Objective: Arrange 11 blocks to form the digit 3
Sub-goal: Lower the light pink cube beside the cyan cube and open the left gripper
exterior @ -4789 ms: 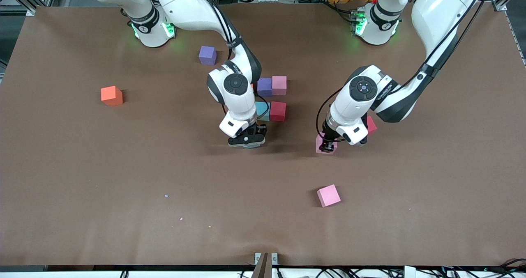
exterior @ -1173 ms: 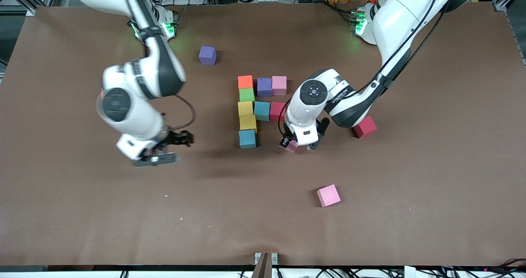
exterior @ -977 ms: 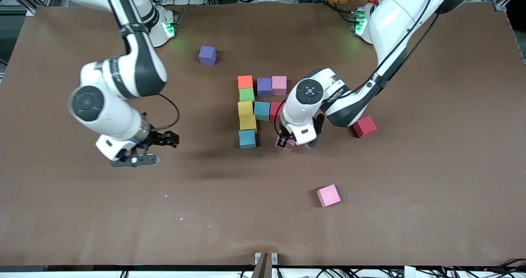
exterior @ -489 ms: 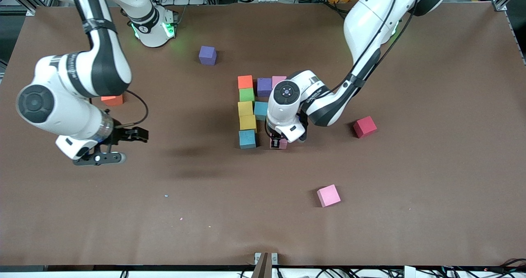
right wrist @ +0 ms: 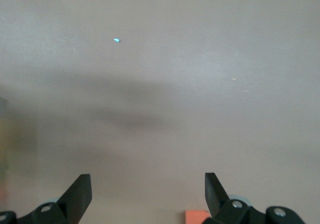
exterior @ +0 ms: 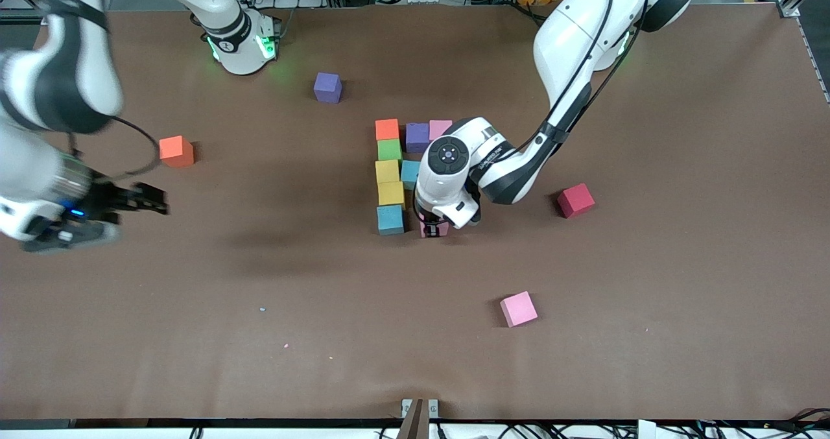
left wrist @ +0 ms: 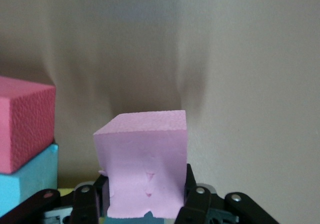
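The left end effector (exterior: 433,226) is clenched on a pink block (left wrist: 145,166). It holds the block low, just beside the light blue block (exterior: 390,219) at the near end of the column, with a small gap between them. In the left wrist view the fingers (left wrist: 85,204) squeeze the pink block from both sides.

The right end effector (exterior: 97,215) is released and holds nothing. It is over the bare desk (exterior: 681,296) at the right arm's end. The orange block (exterior: 176,151) lies near it, a bit farther from the front camera.

A lot of the digit 3 looks done. The column of five is up: orange (exterior: 387,129), green (exterior: 390,149), yellow (exterior: 387,170), yellow (exterior: 391,193) and light blue. Beside the top orange one sit a purple block (exterior: 417,137) and a pink one (exterior: 439,128). Another light blue block (exterior: 408,173) shows in the middle row, and the arm hides what is next to it. The last row has only its column block, so I think the held pink one goes there, and one more is needed after it. Loose blocks lie well apart from the left end effector: a red one (exterior: 576,200), a pink one (exterior: 518,308) and a purple one (exterior: 327,87).

Half a second ago the left end effector was a little farther from the column. The right arm has swung away toward its end of the desk, and the loose orange block now shows in full.
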Available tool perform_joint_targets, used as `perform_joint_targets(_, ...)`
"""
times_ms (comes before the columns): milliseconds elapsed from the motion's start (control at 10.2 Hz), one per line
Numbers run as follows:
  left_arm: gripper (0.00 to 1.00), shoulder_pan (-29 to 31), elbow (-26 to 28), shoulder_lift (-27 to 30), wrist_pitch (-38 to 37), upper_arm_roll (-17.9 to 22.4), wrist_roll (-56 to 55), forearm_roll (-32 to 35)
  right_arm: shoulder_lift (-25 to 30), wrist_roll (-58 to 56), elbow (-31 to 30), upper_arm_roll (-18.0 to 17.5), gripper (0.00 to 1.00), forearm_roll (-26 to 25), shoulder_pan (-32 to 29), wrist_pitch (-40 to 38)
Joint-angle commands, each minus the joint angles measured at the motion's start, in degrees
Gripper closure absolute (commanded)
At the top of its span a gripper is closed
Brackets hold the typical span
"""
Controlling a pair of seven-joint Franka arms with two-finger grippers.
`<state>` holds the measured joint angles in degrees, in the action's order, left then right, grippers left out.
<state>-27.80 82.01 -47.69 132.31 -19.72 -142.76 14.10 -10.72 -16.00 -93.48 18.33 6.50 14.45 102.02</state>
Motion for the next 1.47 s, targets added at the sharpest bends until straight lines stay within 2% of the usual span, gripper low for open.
perform_joint_targets(0,0.61,-1.99,-3.44,-1.7,-1.7,1.26,-0.86,-1.35,7.71,-0.44,-1.27,-6.61,0.0,-0.96,-5.73,-3.75)
perform_joint_targets(195,0.61,-2.43,-3.96,-2.32,-1.88,1.17,-0.86,-1.35,10.01,-0.26,-0.57,-11.98,0.0,-0.96,-11.53,-5.95)
perform_joint_targets(391,0.6,-2.87,-5.8,-3.63,-3.19,1.17,-0.86,-1.35,10.37,0.96,-0.13,-12.18,0.0,-1.57,-11.82,-5.96)
perform_joint_targets(586,0.6,-3.4,-6.34,-3.99,-3.55,1.17,-0.86,-1.44,10.98,2.63,-0.3,-13.4,0.0,-5.86,-12.25,-6.05)
perform_joint_targets(782,0.6,-3.75,-7.13,-4.25,-3.55,1.17,-0.77,-1.44,11.6,2.81,-0.3,-15.95,0.0,-6.06,-15.5,-8.58)
perform_joint_targets(1173,0.56,-4.19,-8.44,-5.48,-3.55,1.17,-0.77,-1.44,11.25,2.82,0.4,-16.13,0.0,-6.85,-15.86,-8.94)
perform_joint_targets(1368,0.54,-4.45,-8.62,-5.66,-3.46,1.17,-0.77,-1.44,10.9,2.73,3.46,-16.22,0.0,-6.77,-15.77,-13.05)
